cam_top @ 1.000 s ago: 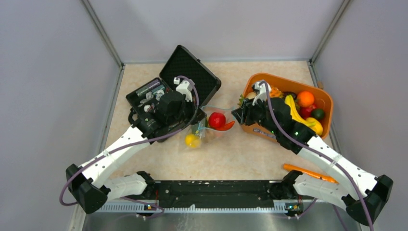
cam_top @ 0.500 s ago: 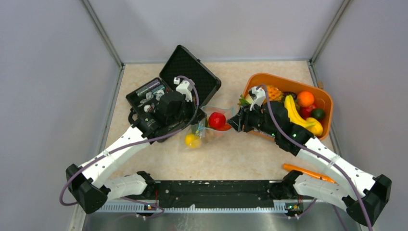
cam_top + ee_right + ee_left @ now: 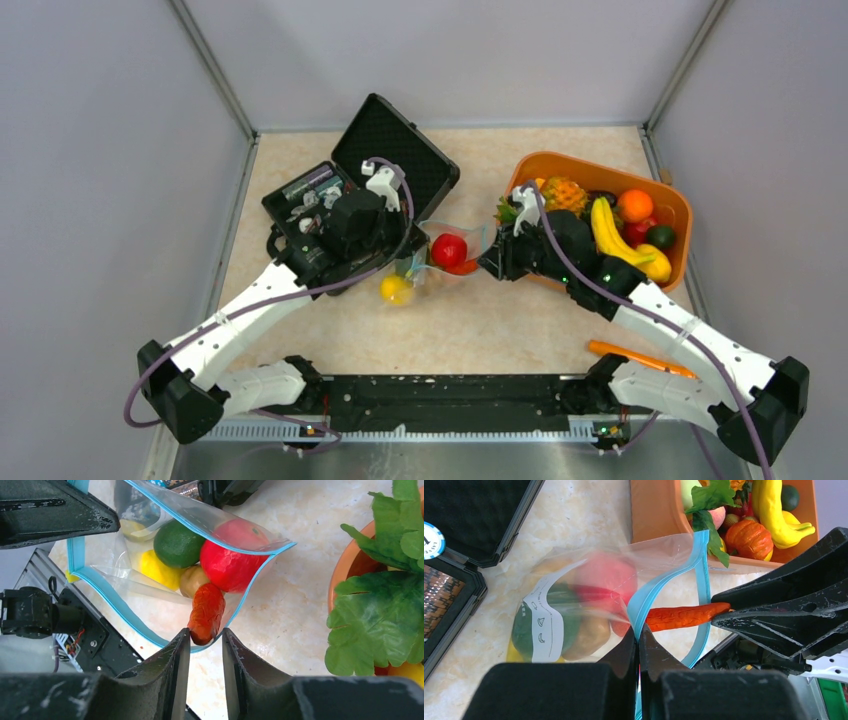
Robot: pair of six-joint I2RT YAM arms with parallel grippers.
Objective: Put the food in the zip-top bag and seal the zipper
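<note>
The clear zip-top bag lies between my arms, its mouth open toward the right. Inside are a red tomato, a green fruit and a yellow one. My left gripper is shut on the teal zipper at the mouth's near edge. My right gripper pinches the tip of an orange-red toy pepper, whose front half lies inside the mouth. In the top view the right gripper is at the bag's right end.
The orange basket at right holds a banana, an orange, a pineapple, leafy greens and more food. An open black case stands at the back left. An orange stick lies by the right arm's base.
My right gripper has moved left and nearer from the basket's edge to the bag's mouth, taking the pepper farther in. The left arm and the bag barely moved.
</note>
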